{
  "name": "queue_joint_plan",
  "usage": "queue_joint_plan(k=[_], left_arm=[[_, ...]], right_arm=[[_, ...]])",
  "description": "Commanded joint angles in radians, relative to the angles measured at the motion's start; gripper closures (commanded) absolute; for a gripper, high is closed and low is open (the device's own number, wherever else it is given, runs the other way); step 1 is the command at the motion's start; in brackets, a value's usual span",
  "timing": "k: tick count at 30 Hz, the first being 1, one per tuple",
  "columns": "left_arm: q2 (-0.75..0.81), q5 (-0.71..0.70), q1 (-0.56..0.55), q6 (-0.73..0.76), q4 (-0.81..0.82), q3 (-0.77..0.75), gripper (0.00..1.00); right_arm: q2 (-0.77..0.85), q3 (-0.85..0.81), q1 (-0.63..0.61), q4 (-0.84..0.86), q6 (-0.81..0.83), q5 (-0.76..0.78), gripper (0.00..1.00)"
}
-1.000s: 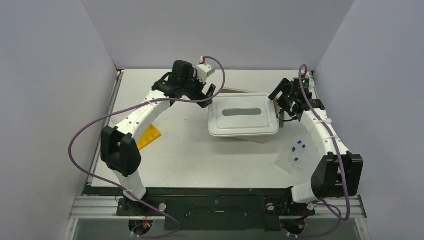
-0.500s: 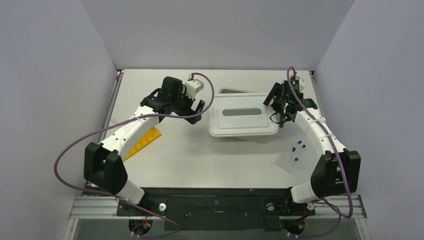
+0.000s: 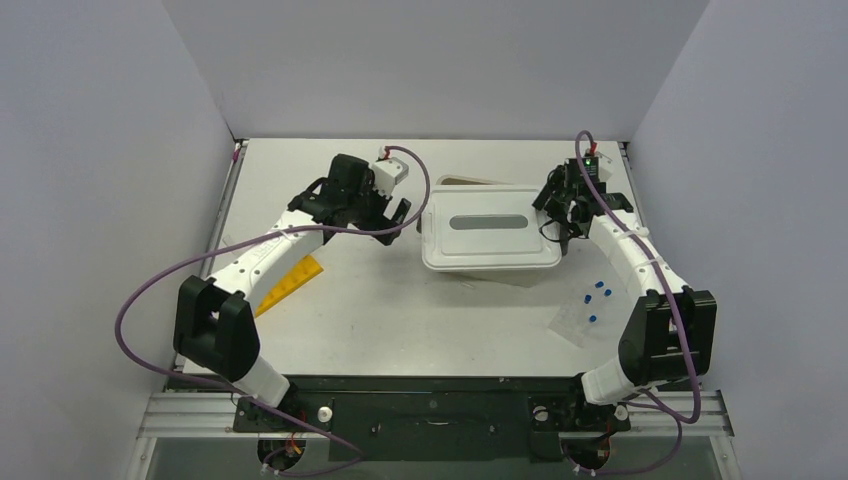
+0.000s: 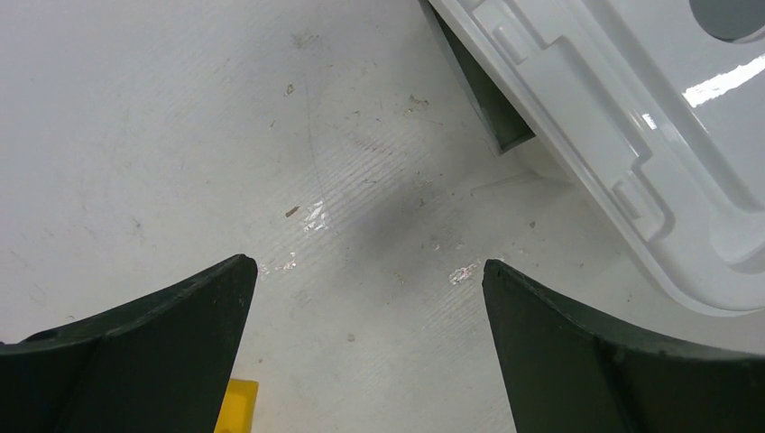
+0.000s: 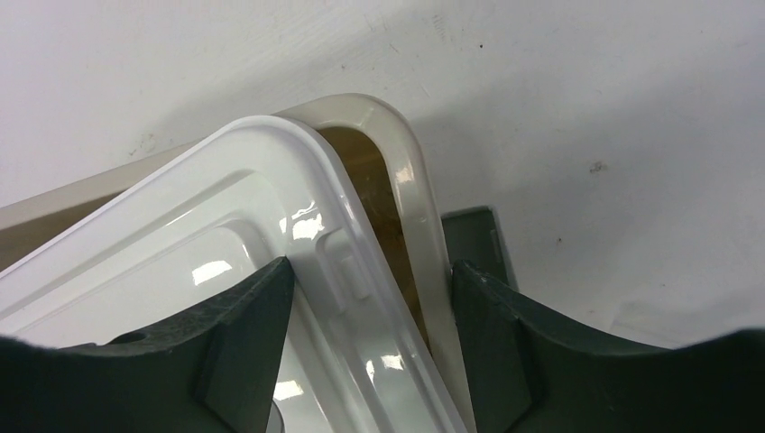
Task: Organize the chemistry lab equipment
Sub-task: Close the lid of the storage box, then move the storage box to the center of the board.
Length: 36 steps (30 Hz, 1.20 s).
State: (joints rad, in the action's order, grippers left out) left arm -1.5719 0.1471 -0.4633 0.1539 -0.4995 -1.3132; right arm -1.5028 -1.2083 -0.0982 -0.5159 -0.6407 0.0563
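Pale grey walls (image 3: pixel 430 60) box in a white table (image 3: pixel 400 320), where your two arms stand on either side of a beige tub (image 3: pixel 468 182). A white lid (image 3: pixel 490 250) with a grey handle (image 3: pixel 489 223) lies askew on the tub, and the far rim shows bare at the back.

Your left gripper (image 4: pixel 368 271) hangs wide open over bare tabletop just off the lid's left edge, with nothing between its fingers. Your right gripper (image 5: pixel 370 271) straddles the tub's far right corner. One finger sits over the lid's corner and the other just outside the tub's rim. The jaws stand partly apart, and the wrist view does not settle whether they are pressing on the lid or the rim.

The yellow rack (image 3: pixel 285 280) lies flat near the table's left edge, partly under your left arm. The blue caps (image 3: pixel 596 300) are scattered near the right edge, beside your right arm, on and around a clear plastic sheet (image 3: pixel 568 325). Both lie apart from the tub.
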Motion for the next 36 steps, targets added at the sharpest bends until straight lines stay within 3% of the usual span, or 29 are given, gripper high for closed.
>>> queue_joint_plan(k=[1, 5, 10, 15, 24, 27, 29, 36], left_arm=[[-0.014, -0.034, -0.011, 0.009, 0.073, -0.007, 0.03], [-0.034, -0.04, -0.018, 0.002, 0.076, -0.038, 0.03], [-0.035, -0.007, -0.021, -0.026, 0.081, -0.074, 0.03], [-0.015, 0.003, -0.028, -0.027, 0.08, -0.074, 0.03], [-0.079, -0.051, -0.058, -0.007, 0.1, -0.145, 0.03], [-0.101, -0.05, -0.053, -0.004, 0.05, -0.213, 0.03], [-0.094, -0.045, -0.043, -0.001, 0.025, -0.217, 0.03], [0.018, -0.064, 0.042, -0.044, -0.048, -0.162, 0.03]], right_arm=[[0.009, -0.009, 0.01, 0.026, -0.044, 0.065, 0.4], [0.023, 0.026, 0.02, 0.044, -0.092, 0.088, 0.41], [0.027, 0.075, 0.046, 0.061, -0.167, 0.098, 0.53], [0.067, 0.135, 0.06, 0.092, -0.235, 0.134, 0.52], [0.076, 0.189, 0.059, 0.117, -0.216, 0.104, 0.52], [0.056, 0.187, 0.054, 0.135, -0.201, 0.05, 0.6], [0.042, 0.178, 0.028, 0.156, -0.191, 0.026, 0.67], [-0.078, 0.05, -0.178, 0.138, -0.135, 0.032, 0.69]])
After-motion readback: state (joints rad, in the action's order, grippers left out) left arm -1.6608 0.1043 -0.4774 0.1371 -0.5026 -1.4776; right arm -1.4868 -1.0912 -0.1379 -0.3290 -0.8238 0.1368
